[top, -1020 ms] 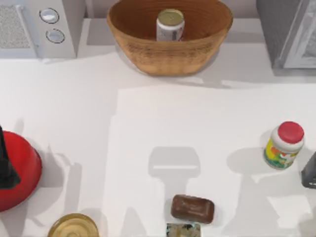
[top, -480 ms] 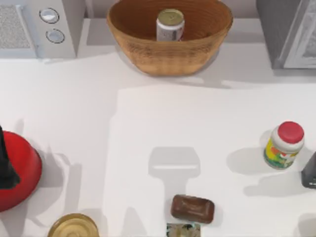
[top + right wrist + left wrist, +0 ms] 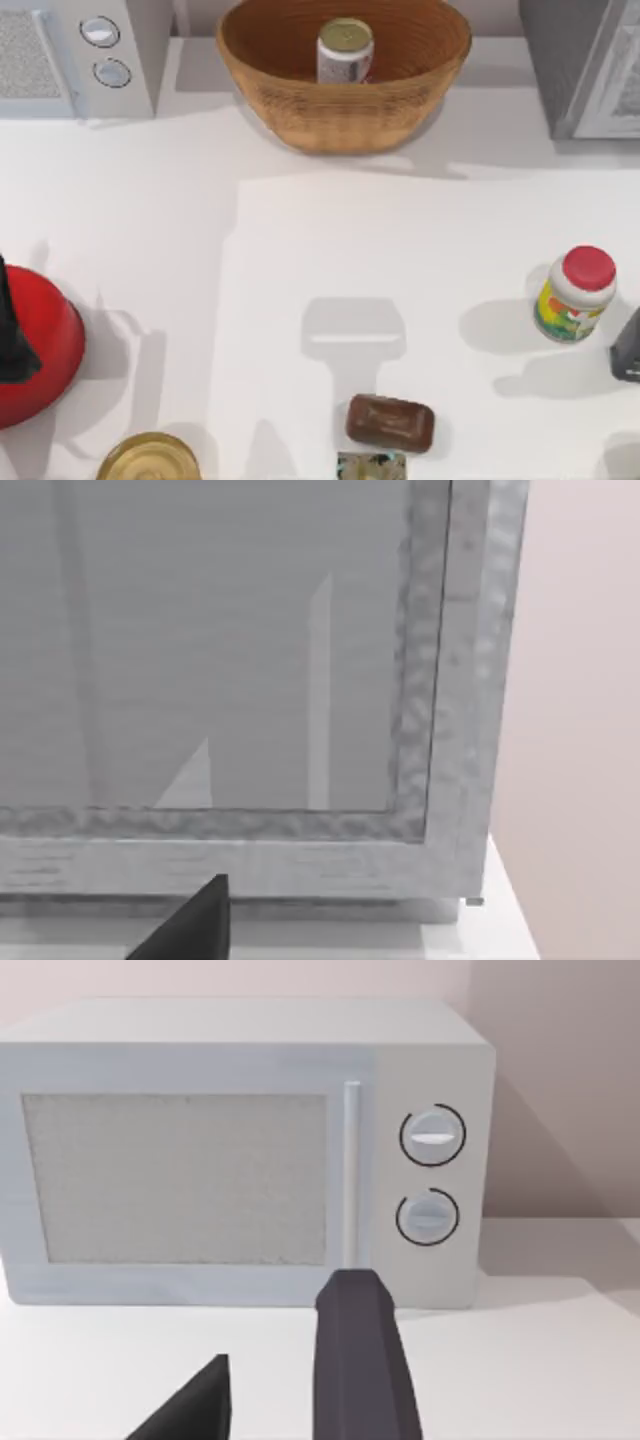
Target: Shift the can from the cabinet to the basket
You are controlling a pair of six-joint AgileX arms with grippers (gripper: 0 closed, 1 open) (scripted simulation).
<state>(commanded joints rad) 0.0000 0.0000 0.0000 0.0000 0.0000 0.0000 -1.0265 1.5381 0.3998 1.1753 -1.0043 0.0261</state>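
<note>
In the top view you see one can (image 3: pixel 345 48) standing upright inside one basket (image 3: pixel 345 115) at the far middle of the surface (image 3: pixel 300 250), its long axis vertical and gold top up; one cabinet (image 3: pixel 580 65) stands at far right. In the left wrist view, the left gripper (image 3: pixel 285 1400) faces one microwave (image 3: pixel 240 1150), jaws apart, holding nothing. In the right wrist view, one dark fingertip (image 3: pixel 190 925) faces the cabinet door; you cannot tell the jaw opening.

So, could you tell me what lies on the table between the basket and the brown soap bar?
Nothing: in the top view, only bare white table with shadows runs from the basket to the soap bar.
</note>
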